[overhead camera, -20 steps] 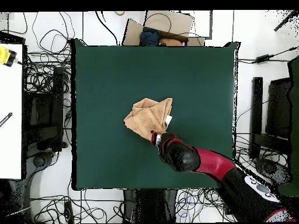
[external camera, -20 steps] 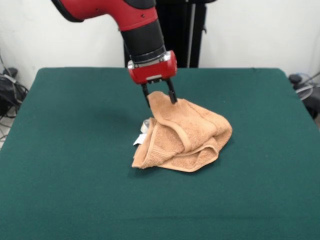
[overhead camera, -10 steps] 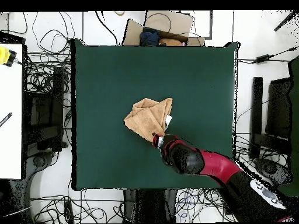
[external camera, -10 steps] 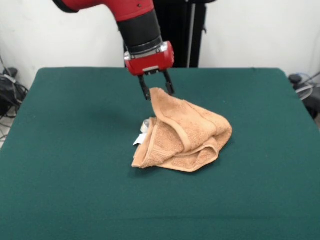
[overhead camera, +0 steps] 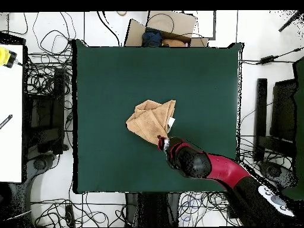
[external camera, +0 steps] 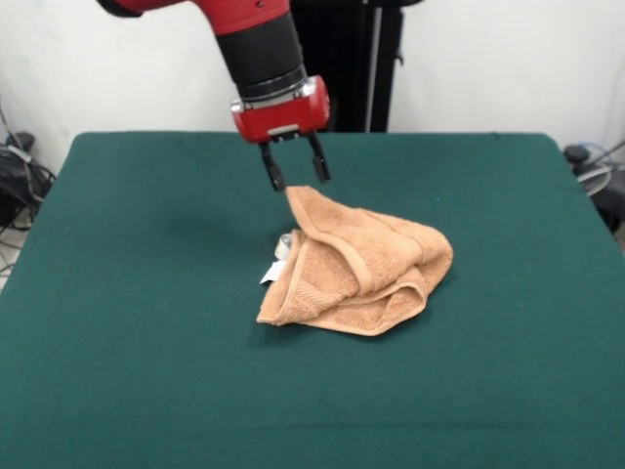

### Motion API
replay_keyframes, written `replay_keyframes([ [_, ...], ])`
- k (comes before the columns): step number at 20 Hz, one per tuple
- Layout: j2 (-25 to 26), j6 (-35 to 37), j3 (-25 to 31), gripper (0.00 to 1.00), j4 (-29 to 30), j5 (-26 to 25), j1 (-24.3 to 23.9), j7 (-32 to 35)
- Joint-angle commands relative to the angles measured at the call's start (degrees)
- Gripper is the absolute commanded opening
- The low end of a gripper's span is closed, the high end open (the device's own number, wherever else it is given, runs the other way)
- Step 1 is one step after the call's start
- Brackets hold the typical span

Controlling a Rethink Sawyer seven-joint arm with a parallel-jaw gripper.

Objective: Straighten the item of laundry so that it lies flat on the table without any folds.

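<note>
We see the towel bunched in a rumpled heap near the middle of the table, not flat. Several layers fold over each other, a thick rolled border band runs along the near edge, and one corner peaks up at the far left of the heap. Two white tags poke out on its left side in the front view, lying on the felt. In the overhead view we get the same towel as a crumpled, roughly triangular patch slightly off centre, with a white tag showing on its right edge.

The gripper hangs just above and a little left of that raised corner. Its two dark fingers are spread apart with a clear gap, and we see nothing between them; the cloth is not touching them. The red wrist and black forearm come in from above at a slant. Overhead, the gripper sits right at the towel's lower corner, arm stretching toward the bottom right.

Around the table we note tangled cables on the floor and a cardboard box beyond one edge.
</note>
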Motion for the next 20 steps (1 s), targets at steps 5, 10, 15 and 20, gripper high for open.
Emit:
replay_keyframes([
  [5, 3.6, 0.0, 2.0, 1.0, 0.0, -0.6, 0.5, 5.4],
  [10, 5.7, -0.7, 1.1, 1.0, -1.0, -0.9, 0.6, 5.5],
  [15, 4.0, 0.0, -1.5, 1.0, -1.9, -1.4, 2.2, 5.6],
  [20, 1.2, 1.4, -0.9, 1.0, -1.5, -1.2, 1.5, 4.8],
])
